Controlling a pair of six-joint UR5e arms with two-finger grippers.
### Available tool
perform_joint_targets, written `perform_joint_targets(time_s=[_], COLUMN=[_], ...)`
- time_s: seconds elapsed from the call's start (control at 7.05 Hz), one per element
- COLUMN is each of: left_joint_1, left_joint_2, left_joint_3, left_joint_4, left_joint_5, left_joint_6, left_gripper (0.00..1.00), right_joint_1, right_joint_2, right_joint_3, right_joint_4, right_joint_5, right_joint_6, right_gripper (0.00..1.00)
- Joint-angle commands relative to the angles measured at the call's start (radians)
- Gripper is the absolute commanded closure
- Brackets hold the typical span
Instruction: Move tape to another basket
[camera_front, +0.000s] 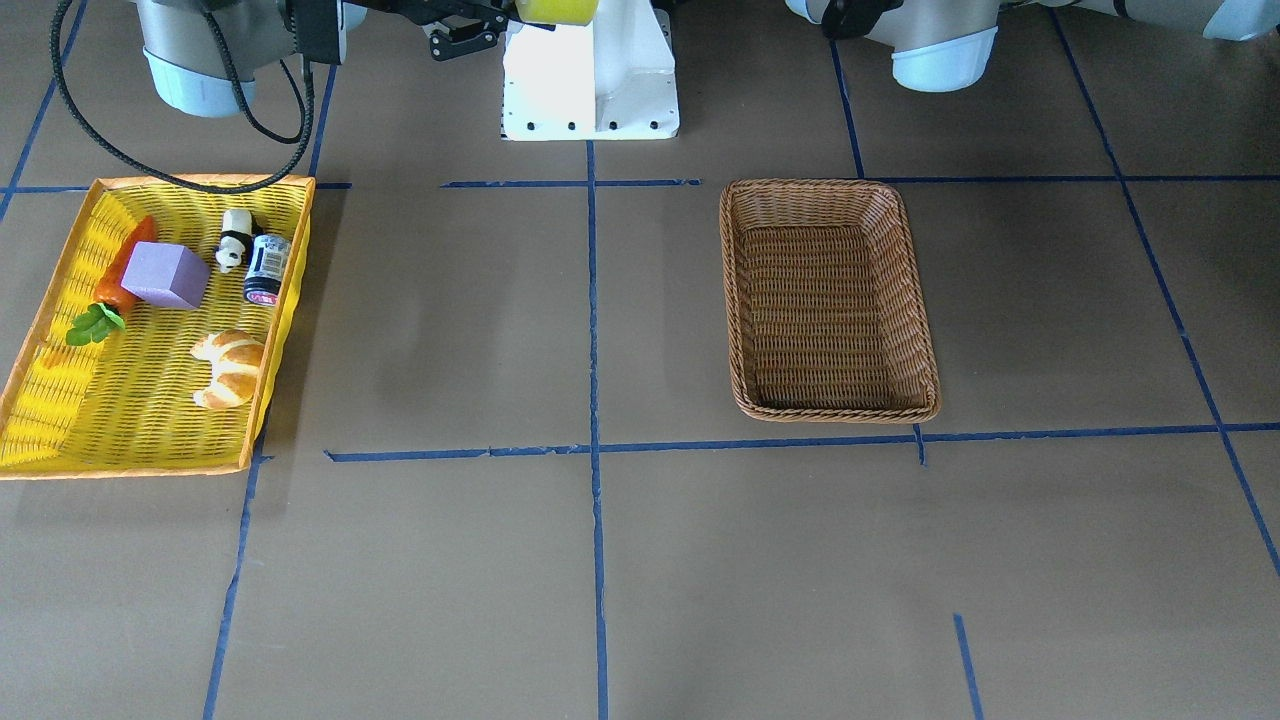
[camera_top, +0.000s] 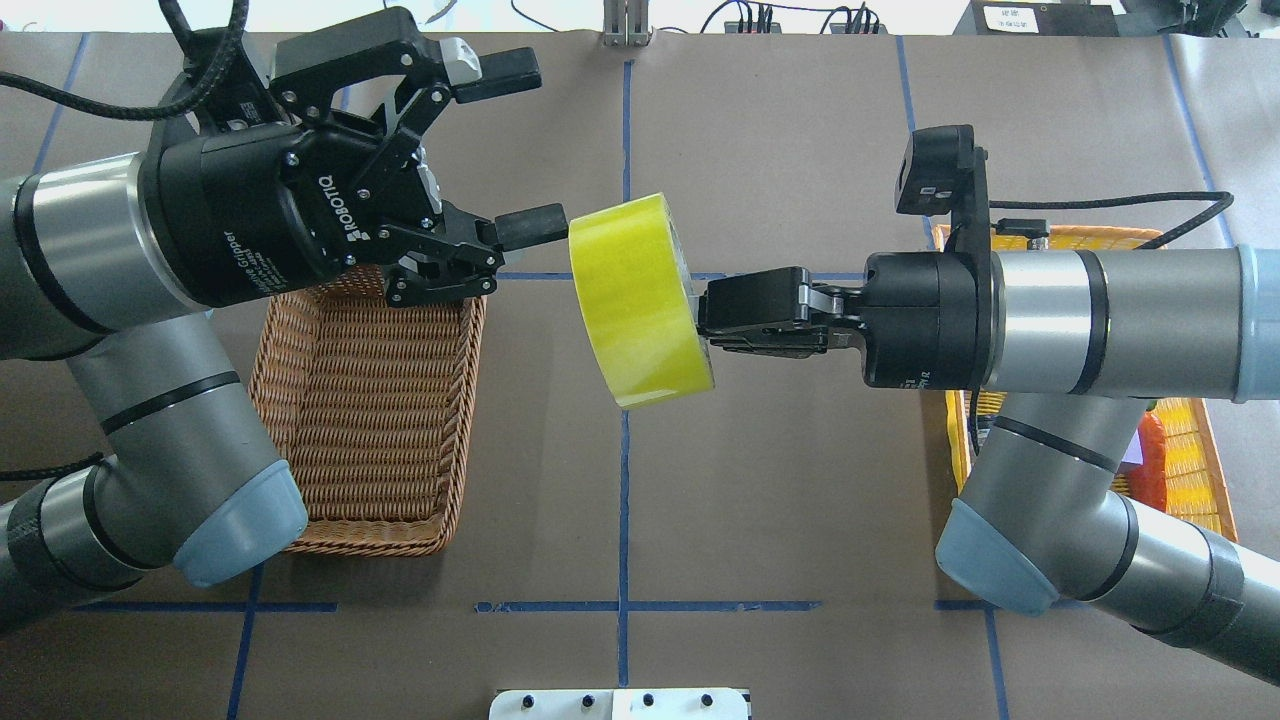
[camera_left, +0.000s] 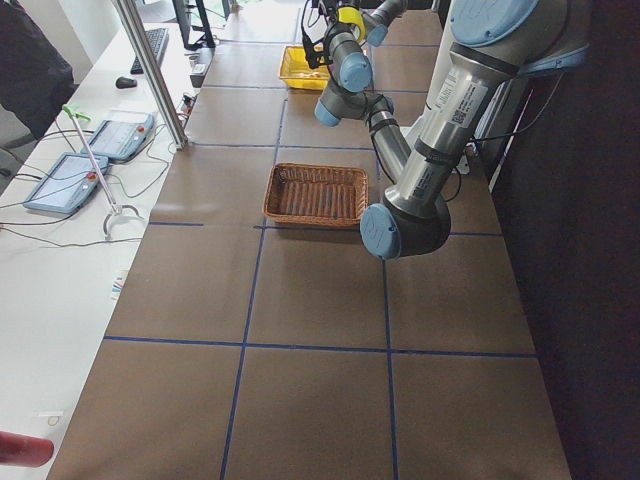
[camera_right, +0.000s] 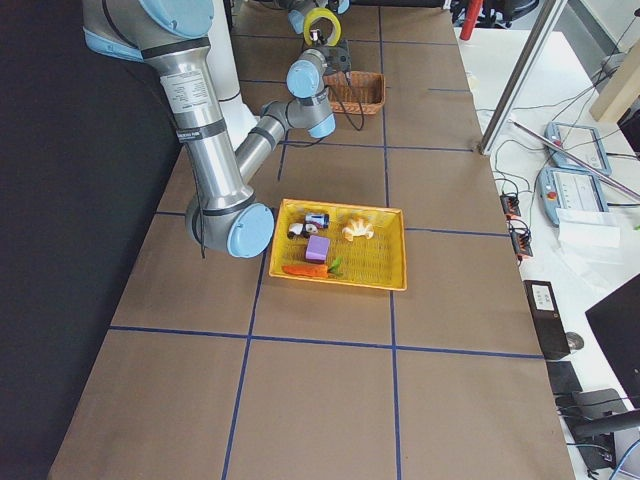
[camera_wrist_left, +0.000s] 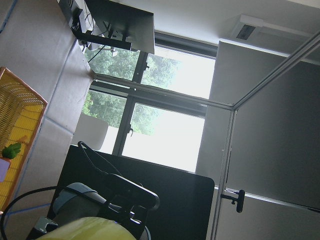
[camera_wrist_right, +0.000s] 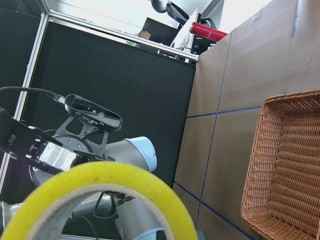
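1. Brown paper with blue lines covers the table; the tape hangs above its middle, just right of the basket.
2. The right gripper pinches the roll's rim, and the roll's hollow axis runs arm to arm, slightly tilted.
3. The left gripper gapes wide, one fingertip just beside the roll.

Looking down on brown table, gridded with blue tape lines. On robot's left half: brown wicker basket, flat on surface. Well apart, on right half: yellow basket. At back edge, between them: white robot base.
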Motion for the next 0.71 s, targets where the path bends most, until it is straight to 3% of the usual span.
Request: perform_joint_targets(time_s=[0.0,0.57], left_joint_1=[0.002,0.085], left_joint_2=[0.01,-0.002], left_joint_3=[-0.004,-0.005], left_joint_4=[0.001,0.006], left_joint_5=[-0.002,0.004], left_joint_6=[-0.001,-0.005], left_gripper=[0.0,0.0], right_joint_1=[0.001,-0.003], right_joint_2=[-0.003,-0.004], right_joint_3=[0.001,-0.003], right_joint_4=[0.0,-0.003], right_joint_5=[-0.023,-0.057], right_joint_6=[0.01,0.012], right_gripper=[1.0,1.0])
